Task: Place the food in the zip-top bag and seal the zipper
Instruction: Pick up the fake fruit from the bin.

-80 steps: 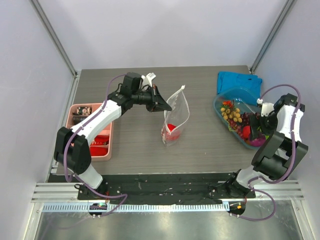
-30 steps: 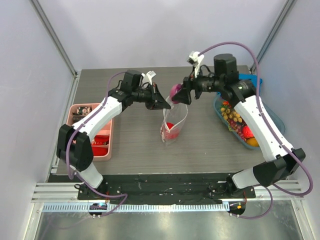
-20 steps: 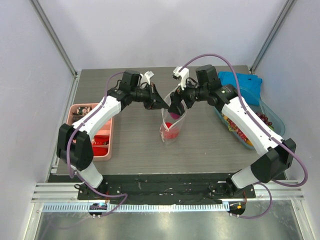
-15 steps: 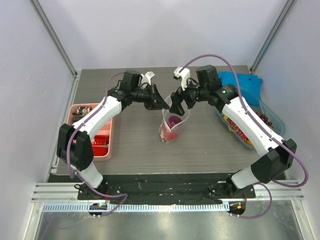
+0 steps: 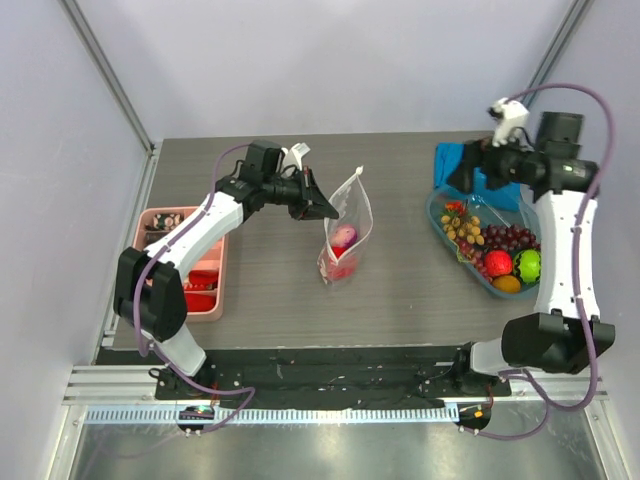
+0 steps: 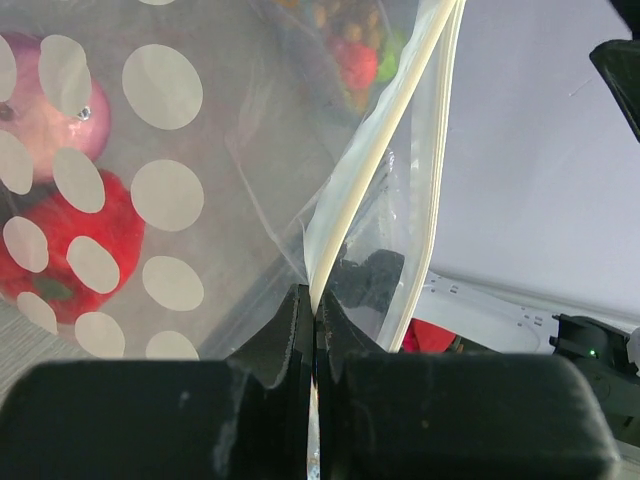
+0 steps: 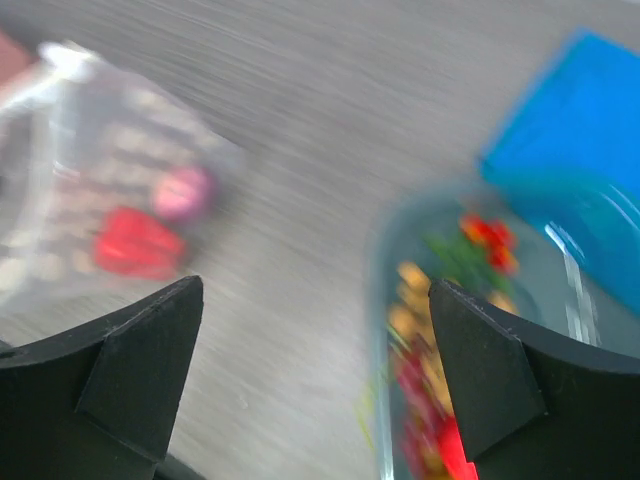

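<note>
The clear dotted zip-top bag stands mid-table with its mouth open. A pink piece and a red piece lie inside; both show in the left wrist view, pink above red. My left gripper is shut on the bag's whitish zipper strip. My right gripper is open and empty above the table, just left of the blue-tinted tub. The tub holds a purple grape bunch, a red, a green and an orange piece. The right wrist view is blurred, with the bag at left.
A pink compartment tray with red pieces sits at the table's left edge. A blue cloth lies behind the tub at the back right. Bare grey tabletop lies between bag and tub.
My right gripper carried a pink-purple piece from the tub to the bag's mouth, let it go inside, and swung back right, open and empty. The left gripper kept its hold on the bag.
</note>
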Controlling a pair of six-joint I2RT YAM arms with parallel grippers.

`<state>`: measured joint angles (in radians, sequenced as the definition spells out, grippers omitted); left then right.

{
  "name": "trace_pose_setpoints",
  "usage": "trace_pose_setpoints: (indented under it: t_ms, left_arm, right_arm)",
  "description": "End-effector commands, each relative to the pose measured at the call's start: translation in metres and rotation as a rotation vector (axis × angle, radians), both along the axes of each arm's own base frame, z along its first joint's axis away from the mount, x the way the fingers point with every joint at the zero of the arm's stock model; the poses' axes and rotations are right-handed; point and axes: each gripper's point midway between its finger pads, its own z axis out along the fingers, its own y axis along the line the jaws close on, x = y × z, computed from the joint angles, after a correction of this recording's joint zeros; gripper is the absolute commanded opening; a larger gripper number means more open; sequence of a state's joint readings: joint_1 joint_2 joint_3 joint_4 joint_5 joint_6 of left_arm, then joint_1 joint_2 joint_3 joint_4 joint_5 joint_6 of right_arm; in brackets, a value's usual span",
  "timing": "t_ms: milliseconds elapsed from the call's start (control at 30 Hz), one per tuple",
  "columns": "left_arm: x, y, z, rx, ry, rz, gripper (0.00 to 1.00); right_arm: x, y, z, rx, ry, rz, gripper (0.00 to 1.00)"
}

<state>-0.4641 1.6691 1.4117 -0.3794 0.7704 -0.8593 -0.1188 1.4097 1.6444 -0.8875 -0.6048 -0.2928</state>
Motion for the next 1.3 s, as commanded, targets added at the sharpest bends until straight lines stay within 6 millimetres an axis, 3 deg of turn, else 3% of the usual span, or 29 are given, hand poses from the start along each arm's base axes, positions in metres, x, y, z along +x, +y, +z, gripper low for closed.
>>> trace_pose_setpoints:
  t_ms: [0,33,200,267,367,567,667,900,1267]
  left_arm:
    - [-0.002,-0.001,0.024,-0.036,-0.067,-0.025,0.04]
    - [-0.002,-0.001,0.025,-0.039,-0.071,-0.028,0.04]
    - [-0.002,-0.001,0.028,-0.044,-0.076,-0.032,0.03]
    - [-0.003,-0.002,0.03,-0.047,-0.081,-0.035,0.03]
    - [-0.002,-0.002,0.029,-0.049,-0.08,-0.038,0.03]
    - [-0.001,-0.003,0.027,-0.048,-0.072,-0.036,0.04]
    - [-0.001,-0.004,0.026,-0.048,-0.071,-0.036,0.04]
    - [-0.001,-0.002,0.026,-0.037,-0.081,-0.029,0.03]
    - [-0.002,0.001,0.023,-0.02,-0.088,-0.029,0.03]
  right_arm:
    - [-0.061,-0.057,-0.007,-0.079,0.085,-0.086,0.99]
    - [-0.069,-0.088,-0.014,-0.097,0.114,-0.169,0.99]
    - [-0.121,-0.167,-0.07,-0.223,0.322,-0.313,0.97]
    - [-0.133,-0.191,-0.095,-0.249,0.419,-0.35,0.97]
    - [-0.136,-0.218,-0.12,-0.315,0.495,-0.381,0.96]
    - [-0.111,-0.261,-0.154,-0.43,0.53,-0.43,0.97]
    - [-0.099,-0.272,-0.171,-0.476,0.543,-0.413,0.97]
    - [-0.084,-0.276,-0.2,-0.531,0.594,-0.336,0.97]
    - [-0.082,-0.258,-0.26,-0.606,0.675,-0.252,0.97]
